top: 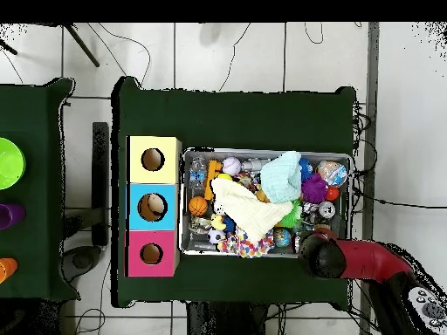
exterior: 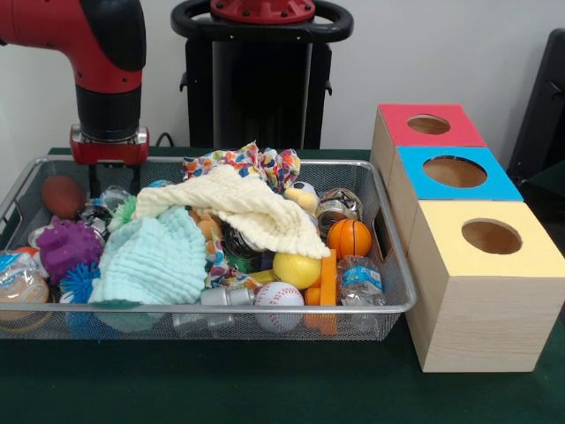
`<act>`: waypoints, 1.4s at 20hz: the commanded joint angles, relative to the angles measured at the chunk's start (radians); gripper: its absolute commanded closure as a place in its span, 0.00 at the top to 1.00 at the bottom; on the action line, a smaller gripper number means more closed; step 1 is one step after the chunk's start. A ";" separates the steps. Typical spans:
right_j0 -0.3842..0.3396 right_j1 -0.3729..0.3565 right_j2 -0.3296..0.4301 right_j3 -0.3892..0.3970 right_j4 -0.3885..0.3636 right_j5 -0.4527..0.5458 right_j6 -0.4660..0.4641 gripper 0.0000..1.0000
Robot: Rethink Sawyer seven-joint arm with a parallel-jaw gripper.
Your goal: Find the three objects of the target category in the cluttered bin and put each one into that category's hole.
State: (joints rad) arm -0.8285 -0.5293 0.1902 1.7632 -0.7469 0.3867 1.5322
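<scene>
The silver wire-mesh basket (exterior: 388, 305) is full of clutter; it also shows in the overhead view (top: 185, 201). One clear bottle with a blue label (exterior: 360, 281) lies at its near right corner, top left in the overhead view (top: 197, 167). A second crinkly bottle (exterior: 18, 281) lies at the near left corner, top right from overhead (top: 332, 172). A clear crinkly item (exterior: 115, 198), perhaps a third bottle, sits at the far left. My gripper (exterior: 113, 187) hangs open just above it, a finger on each side. From overhead the arm (top: 323, 255) hides the gripper.
Three wooden boxes with holes stand right of the basket: red top (exterior: 430, 125), blue top (exterior: 455, 171), yellow top (exterior: 491, 237). A cream cloth (exterior: 256, 212), mint cloth (exterior: 154, 261), purple spiky ball (exterior: 66, 247), brown ball (exterior: 62, 194), baseball (exterior: 278, 296), small basketball (exterior: 350, 237) and cans (exterior: 335, 208) fill the basket.
</scene>
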 commanded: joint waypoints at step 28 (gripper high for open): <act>0.019 0.032 0.092 -0.049 0.080 0.027 0.015 1.00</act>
State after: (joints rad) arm -0.8261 -0.5261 0.1908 1.7624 -0.6973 0.3863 1.5322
